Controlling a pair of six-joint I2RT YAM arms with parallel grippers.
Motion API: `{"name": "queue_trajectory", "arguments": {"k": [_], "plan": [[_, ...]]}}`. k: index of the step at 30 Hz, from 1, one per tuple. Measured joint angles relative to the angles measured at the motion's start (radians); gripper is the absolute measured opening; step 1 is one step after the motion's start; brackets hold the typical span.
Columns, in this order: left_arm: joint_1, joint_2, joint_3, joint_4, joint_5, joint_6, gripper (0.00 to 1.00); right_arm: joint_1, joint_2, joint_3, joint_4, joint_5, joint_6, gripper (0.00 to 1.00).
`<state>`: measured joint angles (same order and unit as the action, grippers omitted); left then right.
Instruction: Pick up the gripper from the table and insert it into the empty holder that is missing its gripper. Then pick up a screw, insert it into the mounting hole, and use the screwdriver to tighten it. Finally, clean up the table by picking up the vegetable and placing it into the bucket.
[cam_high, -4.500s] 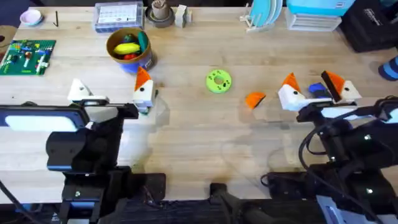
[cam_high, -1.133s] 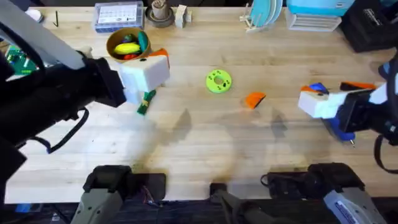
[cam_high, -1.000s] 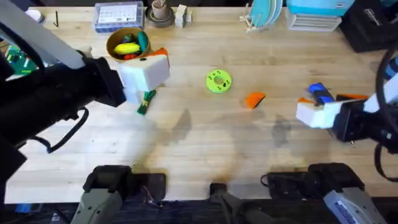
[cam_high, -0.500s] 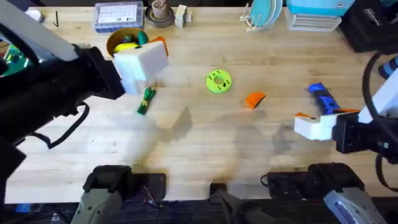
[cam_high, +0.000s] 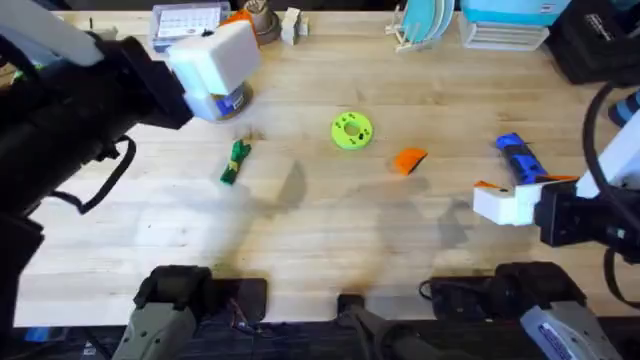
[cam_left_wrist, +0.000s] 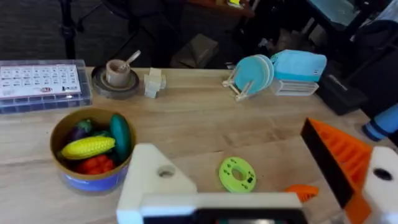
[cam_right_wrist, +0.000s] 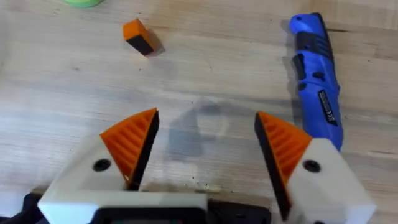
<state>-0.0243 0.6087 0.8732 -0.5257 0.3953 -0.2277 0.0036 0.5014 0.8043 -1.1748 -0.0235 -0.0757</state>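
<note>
My left arm is raised high and reaches toward the table's far left, its white-mounted left gripper (cam_high: 215, 55) hanging over the blue bucket (cam_high: 228, 100), which holds toy corn and other toy produce in my left wrist view. That gripper's fingers stand wide apart and hold nothing: one white holder (cam_left_wrist: 155, 180) is bare, with an open mounting hole, while the other carries an orange ribbed pad (cam_left_wrist: 339, 155). My right arm sits low at the near right, its right gripper (cam_right_wrist: 208, 152) hovering above bare wood, both orange pads spread apart and empty. The loose orange gripper (cam_high: 409, 159), a small ribbed wedge with a dark end face, lies on the wood mid-table, to the right of the green disc (cam_high: 351, 130). The blue screwdriver (cam_right_wrist: 316, 74) lies flat just beyond my right gripper; it bears a label whose print I cannot read. The small green vegetable (cam_high: 235, 162) lies on the table near the bucket, apart from it.
</note>
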Motion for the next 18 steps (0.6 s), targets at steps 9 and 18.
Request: {"name": "queue_trajectory", "arguments": {"k": [9,18], "plan": [[-0.123,-0.06,-0.184,0.252,-0.117,0.019,0.992,0.0,0.0,0.0,0.0,0.0,0.0,0.983],[-0.216,-0.24,-0.461,0.478,-0.176,0.022,0.992,0.0,0.0,0.0,0.0,0.0,0.0,0.982]]}}
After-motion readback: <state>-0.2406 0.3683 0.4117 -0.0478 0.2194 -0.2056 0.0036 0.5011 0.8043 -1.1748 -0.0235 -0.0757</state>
